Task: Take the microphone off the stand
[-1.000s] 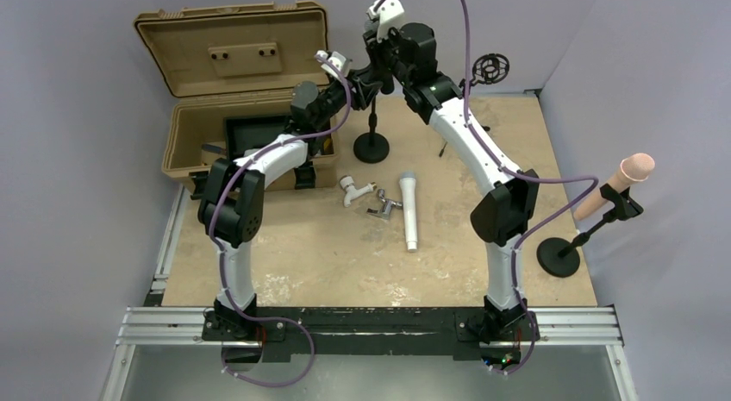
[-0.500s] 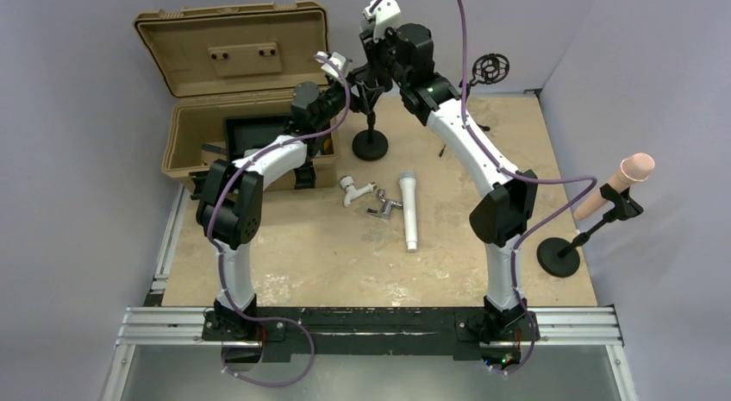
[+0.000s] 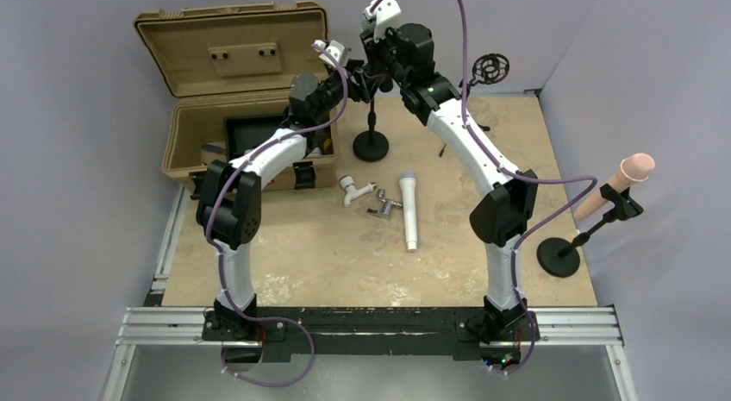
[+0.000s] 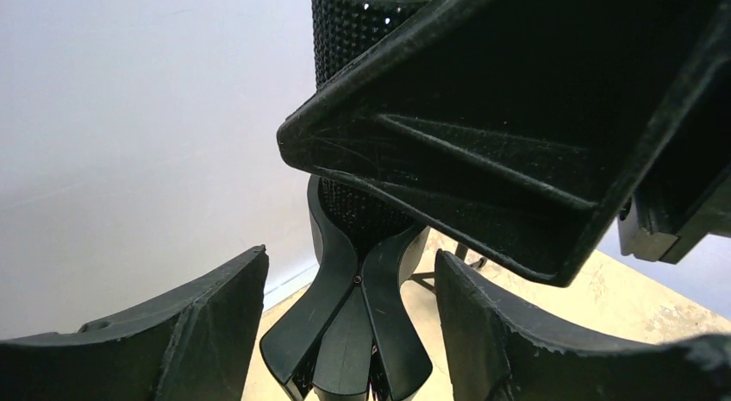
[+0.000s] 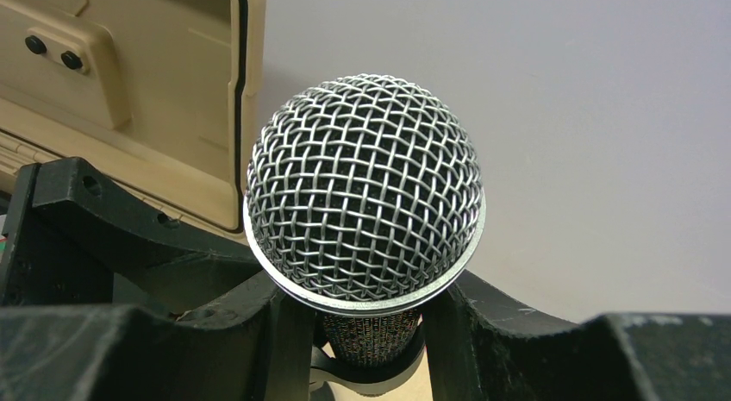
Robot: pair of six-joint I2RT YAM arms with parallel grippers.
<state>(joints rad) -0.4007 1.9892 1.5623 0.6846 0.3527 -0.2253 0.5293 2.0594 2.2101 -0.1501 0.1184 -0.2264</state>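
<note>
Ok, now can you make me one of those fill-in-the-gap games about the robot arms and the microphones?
1. The lid of the tan case is ____.
2. The white microphone lies flat on the ____.
3. The gripper clamping the mesh-headed microphone belongs to the ____ arm.

Missing words: open; table; right.
</note>
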